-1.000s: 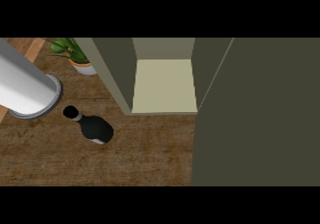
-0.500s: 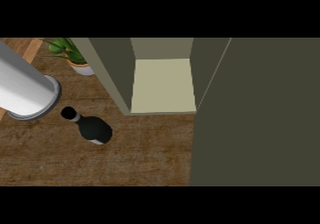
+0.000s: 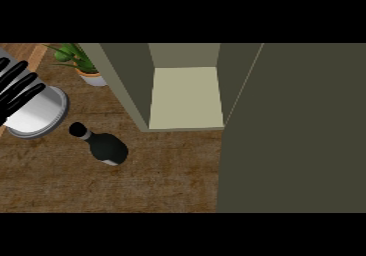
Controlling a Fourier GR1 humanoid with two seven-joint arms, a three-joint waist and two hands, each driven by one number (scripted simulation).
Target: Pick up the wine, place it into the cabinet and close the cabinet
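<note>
Lower left of centre: a dark glass wine bottle [image 3: 106, 145] stands upright on the brown wood-grain counter [image 3: 105, 185], its black cap pointing toward the upper left. Nothing touches it. Just above and left of the bottle sits a grey metal cylinder with a rounded end [image 3: 37, 111], running off the upper left corner. Across that cylinder, at the left edge, the black left hand [image 3: 12, 92] shows with fingers straight and spread, holding nothing; the bottle lies below and to its right, apart from it. Centre: an olive-green cabinet [image 3: 127, 85] stands open, its pale shelf [image 3: 187, 97] bare. Its door [image 3: 304, 130] fills the right side. Upper left: a green potted plant [image 3: 81, 62].
</note>
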